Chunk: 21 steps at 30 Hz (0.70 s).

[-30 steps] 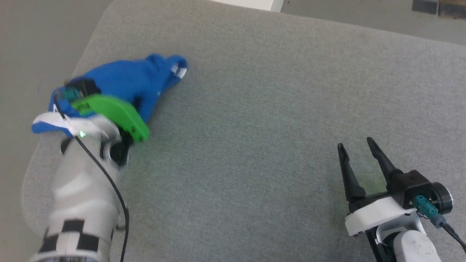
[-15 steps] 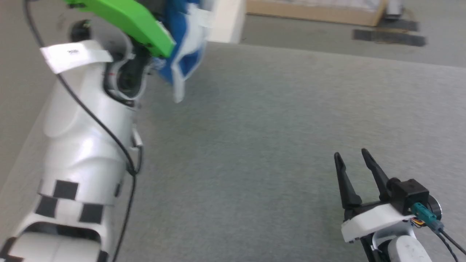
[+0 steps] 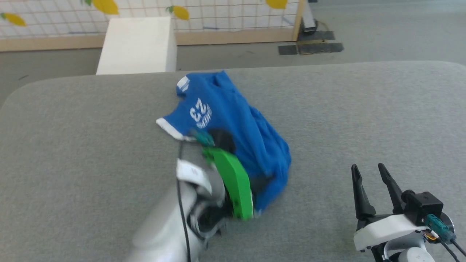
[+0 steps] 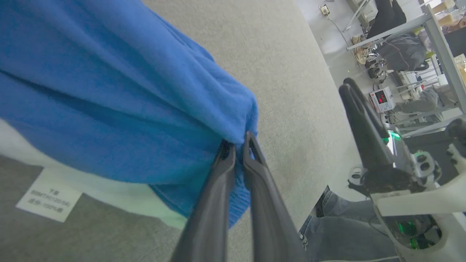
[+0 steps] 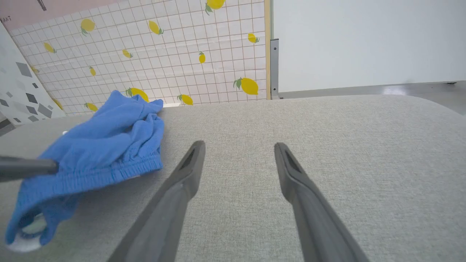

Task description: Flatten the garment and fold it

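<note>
the garment (image 3: 233, 120) looks light, soft and limp, likely to bunch wherever unsupported; its elastic waistband (image 5: 109, 176) seems the surest hold; it lies crumpled mid-way on the grey padded surface (image 3: 72, 145); the left gripper (image 4: 238, 143), pressed together, pinches a fold at its edge; the right gripper (image 3: 367, 166) stands spread and empty, apart on its right

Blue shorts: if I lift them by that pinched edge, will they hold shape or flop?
Probably flop: the blue shorts lie crumpled in soft folds and bunch where the left gripper pinches them. Likely light, being thin cloth. Pushed over the grey textured surface, they would likely wrinkle rather than slide.
</note>
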Tool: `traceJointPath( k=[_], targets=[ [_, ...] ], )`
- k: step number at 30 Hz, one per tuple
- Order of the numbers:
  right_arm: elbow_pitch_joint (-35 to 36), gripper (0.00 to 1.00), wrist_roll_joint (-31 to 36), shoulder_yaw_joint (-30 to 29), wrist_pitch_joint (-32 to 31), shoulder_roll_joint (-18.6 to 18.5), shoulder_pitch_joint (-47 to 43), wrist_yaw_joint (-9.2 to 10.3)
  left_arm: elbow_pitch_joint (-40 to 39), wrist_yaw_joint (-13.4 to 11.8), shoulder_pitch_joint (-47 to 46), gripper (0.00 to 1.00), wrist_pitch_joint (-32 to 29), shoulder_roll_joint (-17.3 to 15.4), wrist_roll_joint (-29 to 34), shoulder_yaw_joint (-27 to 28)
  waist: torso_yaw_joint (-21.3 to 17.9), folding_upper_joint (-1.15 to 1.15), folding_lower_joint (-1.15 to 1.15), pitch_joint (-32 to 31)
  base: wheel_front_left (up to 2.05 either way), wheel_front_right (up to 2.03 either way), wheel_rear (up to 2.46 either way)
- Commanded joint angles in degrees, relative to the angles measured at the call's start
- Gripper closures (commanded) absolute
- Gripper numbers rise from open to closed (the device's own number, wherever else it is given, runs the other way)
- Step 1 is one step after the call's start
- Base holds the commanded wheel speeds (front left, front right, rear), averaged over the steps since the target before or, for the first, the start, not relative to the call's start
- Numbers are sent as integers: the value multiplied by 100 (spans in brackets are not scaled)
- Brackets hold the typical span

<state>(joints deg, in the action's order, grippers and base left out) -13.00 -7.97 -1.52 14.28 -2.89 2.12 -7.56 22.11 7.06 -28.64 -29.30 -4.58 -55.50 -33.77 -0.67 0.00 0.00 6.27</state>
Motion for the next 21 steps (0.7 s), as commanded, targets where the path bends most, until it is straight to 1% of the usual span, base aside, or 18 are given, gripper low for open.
traceJointPath(
  k=[1,5,6,9,13,17,19,21],
  targets=[
    [-17,0,-41,19,51,2,-41,8,-22,-6,231,100,-110,18,-43,-111,-214,0,0,-125,0,0,0],
    [-57,0,-86,37,60,2,-54,8,-49,-161,721,100,-429,69,-138,-479,-223,0,0,-136,0,0,0],
    [-90,0,-119,58,63,2,-51,8,-111,-248,802,0,-501,79,-153,-548,-204,0,0,-160,0,0,0],
    [-125,0,-151,68,66,2,-67,8,-350,-325,760,0,-357,89,-260,-356,-136,0,0,-201,0,0,0],
    [-173,0,-167,56,69,2,-96,8,-787,-431,606,0,47,79,-494,218,-21,0,0,-279,0,0,0],
    [-214,0,-209,64,70,2,-116,8,-1113,-559,529,0,877,-85,-465,963,70,0,0,-364,0,0,0],
    [-233,0,-223,77,71,2,-135,8,-1179,-558,599,0,1470,-250,-310,1336,109,0,0,-419,0,0,0],
    [-255,0,-185,98,71,2,-154,8,-1167,-549,748,0,1995,-456,-59,1576,141,0,0,-455,0,0,0]
  ],
)
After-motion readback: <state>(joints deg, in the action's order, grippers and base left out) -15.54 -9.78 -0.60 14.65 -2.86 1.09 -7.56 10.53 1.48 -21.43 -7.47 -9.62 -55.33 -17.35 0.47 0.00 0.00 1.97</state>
